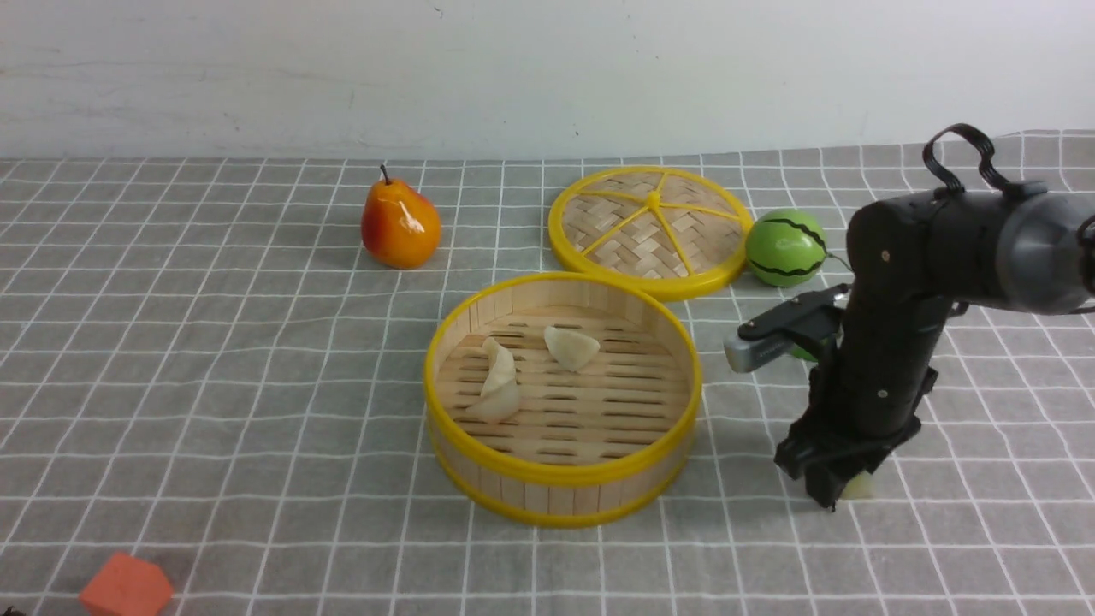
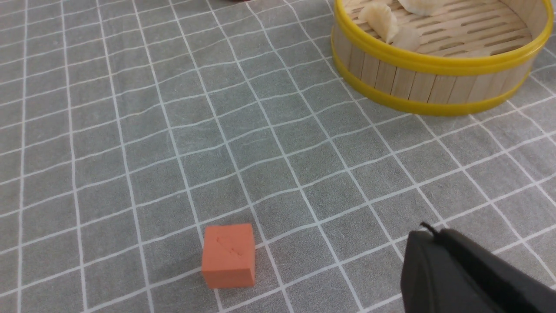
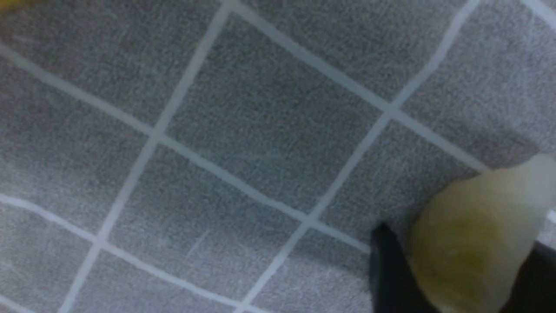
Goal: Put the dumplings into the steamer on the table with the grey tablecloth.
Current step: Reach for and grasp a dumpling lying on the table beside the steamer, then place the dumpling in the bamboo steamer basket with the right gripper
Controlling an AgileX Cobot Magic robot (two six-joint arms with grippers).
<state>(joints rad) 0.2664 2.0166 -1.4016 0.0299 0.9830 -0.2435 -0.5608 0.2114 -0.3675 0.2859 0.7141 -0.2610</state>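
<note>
The steamer (image 1: pixel 560 473), bamboo slats with yellow rims, stands mid-table on the grey tablecloth (image 1: pixel 257 342). Three pale dumplings lie in it: two touching at its left (image 1: pixel 500 381) and one further back (image 1: pixel 571 346). My right gripper (image 1: pixel 834 489) is down on the cloth to the right of the steamer. Its fingers press both sides of a yellow-green dumpling (image 3: pixel 473 234), whose pale edge shows beside the fingers (image 1: pixel 860 488). My left gripper (image 2: pixel 428 232) is shut and empty, above the cloth at the front left, and is out of the front view.
The flat woven lid (image 1: pixel 650 227) lies behind the steamer. A watermelon ball (image 1: pixel 785 248) is to the lid's right and a pear (image 1: pixel 399 224) at back centre-left. An orange block (image 1: pixel 126 588) sits at the front left, near my left gripper (image 2: pixel 229 255).
</note>
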